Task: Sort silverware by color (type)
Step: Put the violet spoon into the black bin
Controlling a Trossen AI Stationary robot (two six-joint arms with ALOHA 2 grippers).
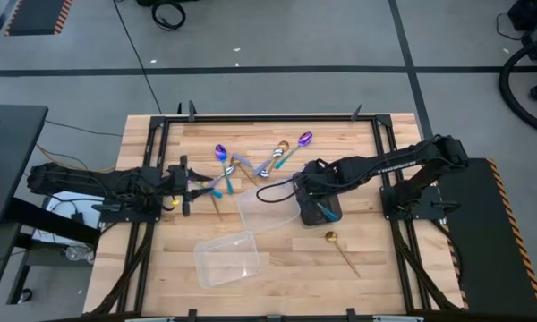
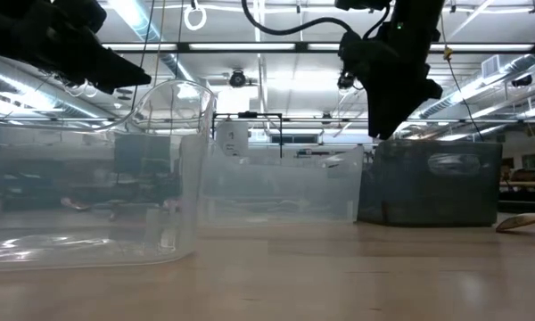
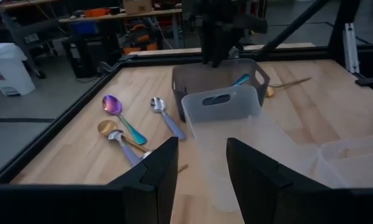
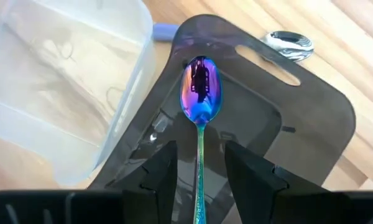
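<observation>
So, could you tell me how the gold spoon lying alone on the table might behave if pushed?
The gold spoon looks slim and rigid, so probably light. Its polished metal would likely slide on the smooth wood, pivoting about its bowl rather than rolling.

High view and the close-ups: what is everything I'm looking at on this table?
Table: one, pale wood, under everything.
Clear containers: two, see-through, one at the near middle, the other just beyond it.
Dark bin: one, dark grey, beside the farther clear container.
Iridescent spoon: one, purple-blue-teal, inside the dark bin.
Loose spoons: several, silver, gold and iridescent, clustered at the far middle; exact count unclear.
Lone gold spoon: one, gold, near side, right of the containers.
Left gripper: one, dark, open, beside the loose spoons.
Right gripper: one, dark, open, above the dark bin.
</observation>
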